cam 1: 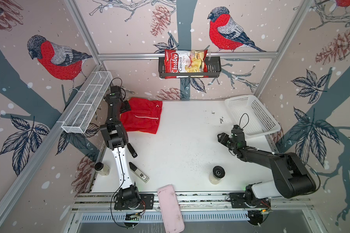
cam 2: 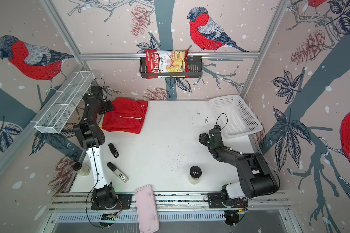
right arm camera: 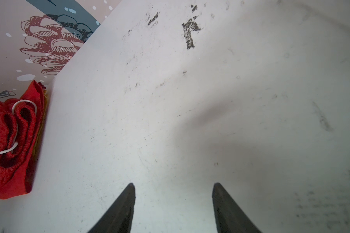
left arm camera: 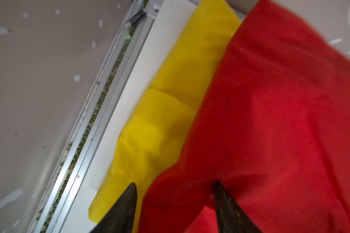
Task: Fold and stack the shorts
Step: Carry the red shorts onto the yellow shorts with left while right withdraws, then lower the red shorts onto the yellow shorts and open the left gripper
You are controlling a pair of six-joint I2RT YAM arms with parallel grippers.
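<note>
- In both top views the red shorts (cam 1: 141, 118) lie folded at the far left of the white surface (cam 1: 186, 141). The left gripper (cam 1: 126, 107) hangs over their left edge. The right gripper (cam 1: 220, 138) is well apart on the right, near a white basket (cam 1: 253, 115).
- Left wrist view: the jaws are spread above the cloth. The red pair lies on the yellow shorts (left arm camera: 170, 105), whose edge shows beside it.
- Right wrist view: the jaws are spread over bare surface, gripping nothing.
</note>
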